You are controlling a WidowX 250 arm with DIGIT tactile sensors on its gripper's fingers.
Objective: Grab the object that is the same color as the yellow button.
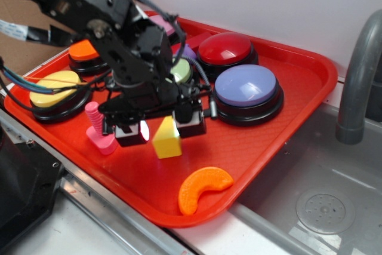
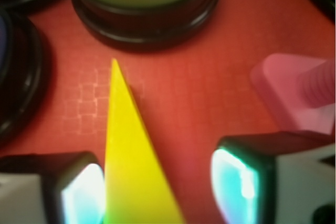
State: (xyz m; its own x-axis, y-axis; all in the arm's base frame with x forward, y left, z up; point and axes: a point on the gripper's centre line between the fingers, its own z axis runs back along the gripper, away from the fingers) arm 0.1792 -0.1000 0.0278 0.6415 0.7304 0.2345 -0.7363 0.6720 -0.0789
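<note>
Yellow plastic wedge (image 2: 131,166) looks light, stiff, slick; your gripper (image 2: 157,192) stands released around it; pinch its flat faces low.

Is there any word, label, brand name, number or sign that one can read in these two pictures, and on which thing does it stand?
None: no readable text in either view.
The buttons, including the yellow button, have plain domes.
The yellow wedge, pink bolt and orange crescent are unmarked.
The gripper and red tray show no legible marking.
</note>
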